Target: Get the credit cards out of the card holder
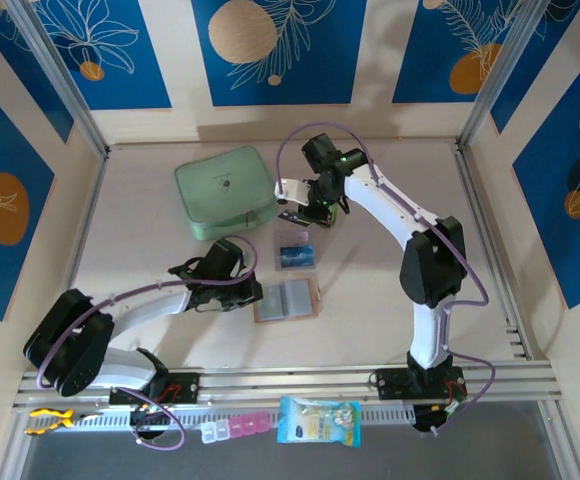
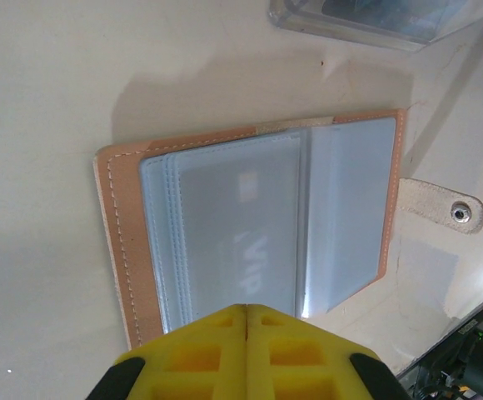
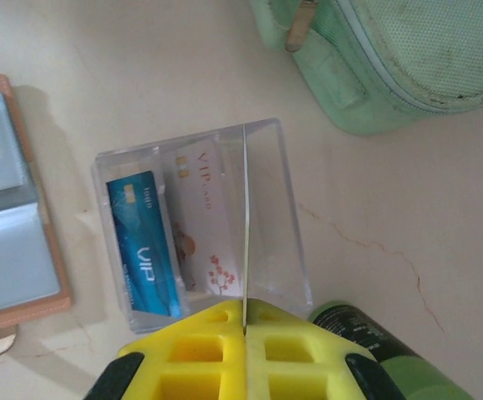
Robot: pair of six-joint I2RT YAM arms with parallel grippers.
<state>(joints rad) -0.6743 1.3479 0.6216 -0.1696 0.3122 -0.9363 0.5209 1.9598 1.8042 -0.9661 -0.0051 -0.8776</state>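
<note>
The card holder (image 1: 287, 300) is lying open on the tabletop (image 1: 390, 180); left jaws are hanging clenched, empty, over its edge; right jaws are gripping the black card (image 1: 292, 214) above the clear box (image 3: 285, 208)

The holder (image 1: 287, 300) lies open on the table (image 1: 140, 230). Just behind it sits a box (image 1: 297, 256), cards (image 3: 146, 246) inside. A case (image 1: 225, 192) lies farther behind, leftward.

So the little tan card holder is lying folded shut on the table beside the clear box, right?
Not folded shut: the card holder lies open on the table, its clear pockets facing up, as the left wrist view shows. It is indeed beside the clear box.
</note>
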